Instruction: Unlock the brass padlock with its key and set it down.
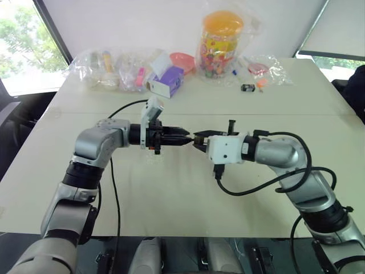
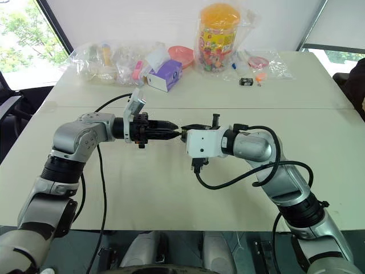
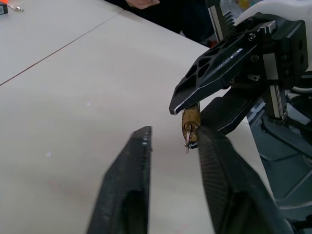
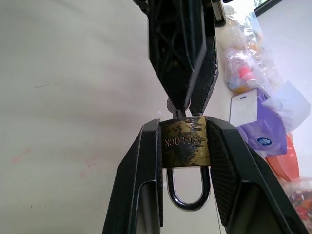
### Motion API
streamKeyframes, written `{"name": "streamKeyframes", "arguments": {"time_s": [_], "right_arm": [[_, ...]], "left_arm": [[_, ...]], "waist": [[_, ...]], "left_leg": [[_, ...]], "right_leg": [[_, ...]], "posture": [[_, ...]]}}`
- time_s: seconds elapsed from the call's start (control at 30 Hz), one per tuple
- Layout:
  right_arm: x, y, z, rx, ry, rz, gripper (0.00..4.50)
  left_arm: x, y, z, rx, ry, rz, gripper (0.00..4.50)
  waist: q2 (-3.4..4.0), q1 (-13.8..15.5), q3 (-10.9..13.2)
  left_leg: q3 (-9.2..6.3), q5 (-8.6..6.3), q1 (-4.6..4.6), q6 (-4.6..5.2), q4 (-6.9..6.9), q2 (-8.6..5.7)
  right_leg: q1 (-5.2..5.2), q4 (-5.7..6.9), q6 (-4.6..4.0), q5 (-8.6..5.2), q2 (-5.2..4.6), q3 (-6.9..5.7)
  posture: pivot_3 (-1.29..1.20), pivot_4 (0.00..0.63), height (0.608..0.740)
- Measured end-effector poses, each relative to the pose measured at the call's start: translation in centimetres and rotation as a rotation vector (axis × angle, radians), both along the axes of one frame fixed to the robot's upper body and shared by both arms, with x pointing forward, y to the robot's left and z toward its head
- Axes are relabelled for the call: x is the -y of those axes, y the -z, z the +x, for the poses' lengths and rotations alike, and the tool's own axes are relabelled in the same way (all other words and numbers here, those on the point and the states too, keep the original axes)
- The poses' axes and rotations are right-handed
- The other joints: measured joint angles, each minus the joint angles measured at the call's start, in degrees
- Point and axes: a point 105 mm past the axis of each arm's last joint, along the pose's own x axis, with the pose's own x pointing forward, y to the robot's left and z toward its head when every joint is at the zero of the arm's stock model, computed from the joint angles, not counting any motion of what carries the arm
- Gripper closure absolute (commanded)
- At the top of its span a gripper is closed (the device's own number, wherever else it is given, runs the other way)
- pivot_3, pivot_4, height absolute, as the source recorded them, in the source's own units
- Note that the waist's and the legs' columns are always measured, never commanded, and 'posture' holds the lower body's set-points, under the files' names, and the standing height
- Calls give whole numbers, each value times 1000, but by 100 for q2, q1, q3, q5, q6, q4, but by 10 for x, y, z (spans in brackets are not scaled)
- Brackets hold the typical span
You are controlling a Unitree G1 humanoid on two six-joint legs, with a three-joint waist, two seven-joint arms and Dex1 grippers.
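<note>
I see a candy jar [image 1: 220,43] inside a clear bag. My right gripper [image 4: 184,146] clamps the brass padlock [image 4: 185,142], keyhole toward my left gripper [image 4: 183,105], which is closing on the key [image 4: 173,105].

I see the brass padlock [image 4: 185,143] held up off the table [image 1: 188,194], near the middle of my head view, clamped by its narrow sides between the two fingers of the right claw [image 4: 185,146]. Its body is a tarnished yellow-gold block with dark blotches and stamped lettering across the face. The silvery shackle [image 4: 185,191] is a closed U, pointing back toward the right wrist at 6 o'clock in that wrist view. The key [image 4: 176,107] sits at the padlock's opposite end, at 12 o'clock, with the left claw [image 4: 181,105] closing on it.
</note>
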Motion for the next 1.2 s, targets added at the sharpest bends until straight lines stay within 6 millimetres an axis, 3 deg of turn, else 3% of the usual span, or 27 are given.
{"name": "streamKeyframes", "arguments": {"time_s": [0.77,0.8,0.9,1.2], "right_arm": [[2,-6,0,-11,-2,4,3806],[2,-7,0,-11,-1,4,3806],[3,-7,0,-10,3,-2,3806],[4,-9,-1,-6,13,-6,3806]], "left_arm": [[3,-2,-3,26,32,3,2893],[3,-2,-3,29,32,3,3434],[3,-2,-3,32,35,2,4435],[5,-3,-4,49,46,-5,4435]], "waist": [[0,-14,0],[0,-14,0],[0,-13,0],[0,-13,0]], "left_leg": [[0,0,0,0,0,1],[0,0,1,0,0,2],[0,0,0,0,0,2],[0,0,0,0,0,1]], "right_leg": [[0,0,0,0,1,0],[0,0,0,0,1,0],[0,0,0,0,1,0],[0,0,0,0,1,0]], "posture": [[0,150,740],[0,150,740],[0,150,740],[0,150,740]]}}
